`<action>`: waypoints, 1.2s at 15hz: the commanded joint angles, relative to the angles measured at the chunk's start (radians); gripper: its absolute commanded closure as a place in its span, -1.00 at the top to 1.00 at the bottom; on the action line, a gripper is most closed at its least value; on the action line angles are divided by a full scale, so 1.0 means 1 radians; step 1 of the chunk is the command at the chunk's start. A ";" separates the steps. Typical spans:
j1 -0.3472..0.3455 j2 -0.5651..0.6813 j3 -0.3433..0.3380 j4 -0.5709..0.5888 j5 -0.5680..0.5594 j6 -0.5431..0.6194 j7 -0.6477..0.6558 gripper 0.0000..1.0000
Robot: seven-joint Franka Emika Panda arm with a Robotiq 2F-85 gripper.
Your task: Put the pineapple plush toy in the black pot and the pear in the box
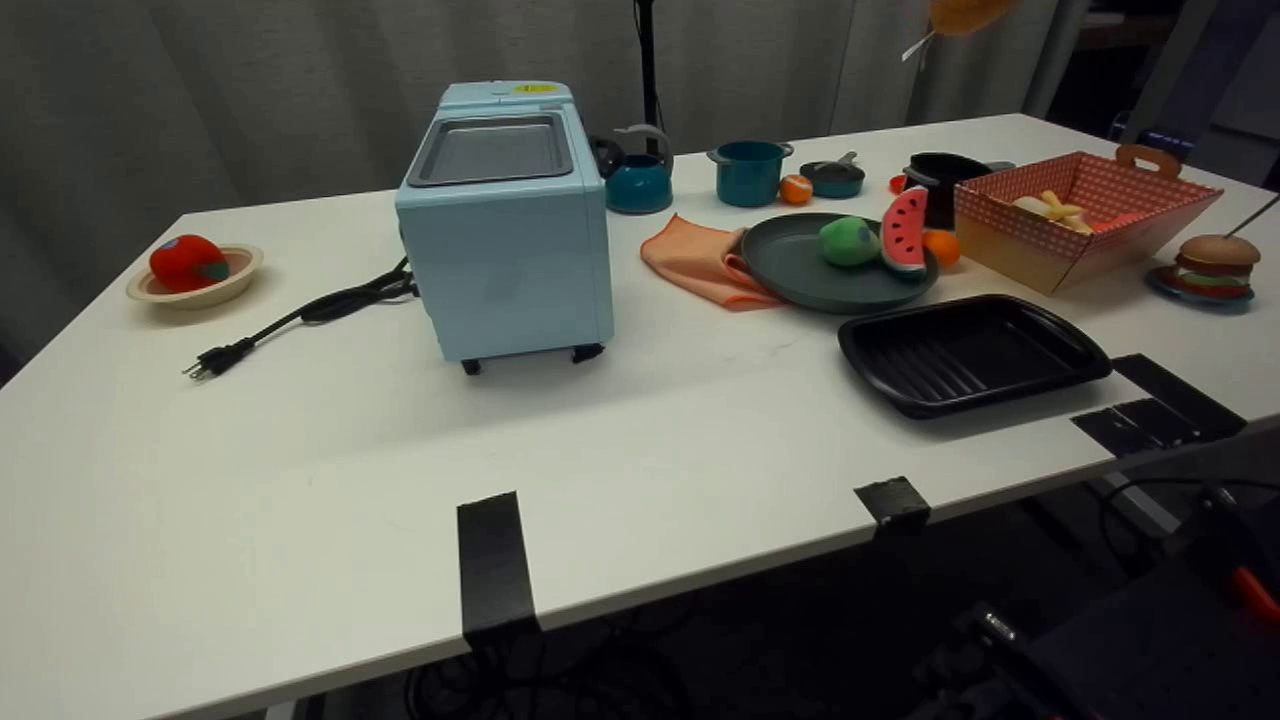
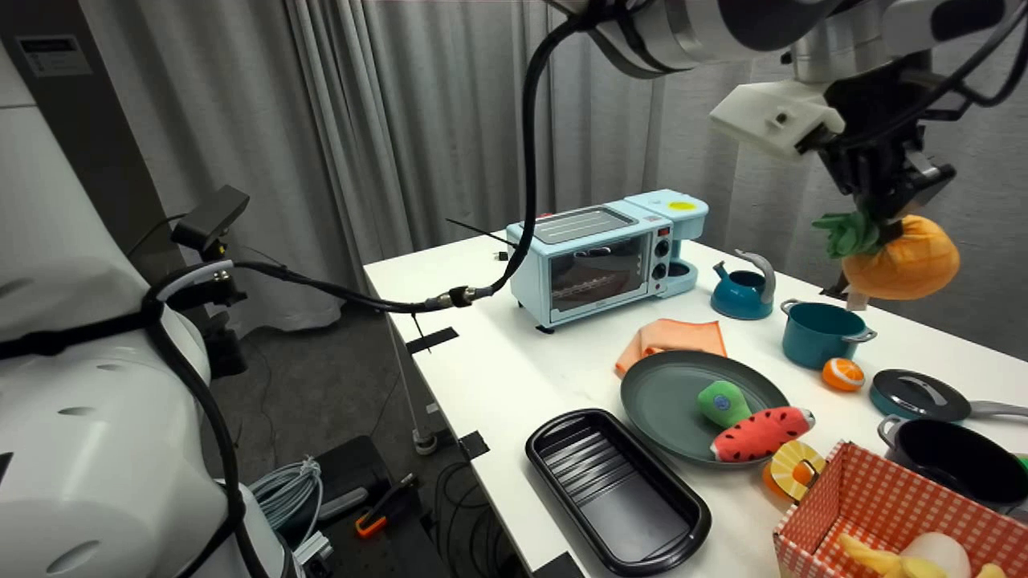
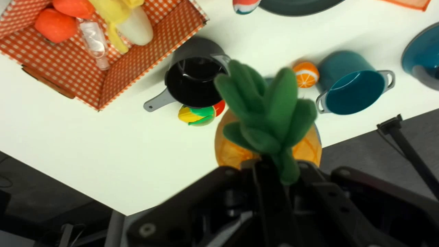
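My gripper (image 2: 888, 226) is shut on the pineapple plush toy (image 2: 907, 261) near its green tuft and holds it in the air above the back of the table. In the wrist view the gripper (image 3: 267, 168) is at the bottom, with the toy's green leaves (image 3: 265, 113) in front of it. The toy (image 1: 968, 14) shows at the top edge of an exterior view. The black pot (image 3: 193, 80) stands upright beside the box, also in both exterior views (image 1: 940, 172) (image 2: 952, 457). The green pear (image 2: 724, 404) lies on a dark plate. The red checked box (image 1: 1010, 235) holds toy food.
A watermelon slice (image 2: 763, 434) lies on the dark plate (image 2: 658, 401) near the pear. A teal pot (image 3: 355, 91), an orange (image 3: 306, 74) and a lidded pan (image 2: 919, 395) stand near the black pot. A black grill pan (image 1: 970, 355) and a light-blue toaster (image 1: 510, 260) are farther off.
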 commanded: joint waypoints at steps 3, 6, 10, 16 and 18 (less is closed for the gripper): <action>-0.047 0.109 -0.034 0.161 0.097 -0.032 0.004 -0.96; -0.053 0.198 -0.037 0.263 0.157 -0.076 0.015 -0.96; -0.057 0.334 -0.035 0.413 0.221 -0.186 0.050 -0.96; -0.070 0.478 -0.053 0.548 0.214 -0.292 0.120 -0.96; -0.081 0.516 -0.060 0.582 0.213 -0.321 0.132 -0.96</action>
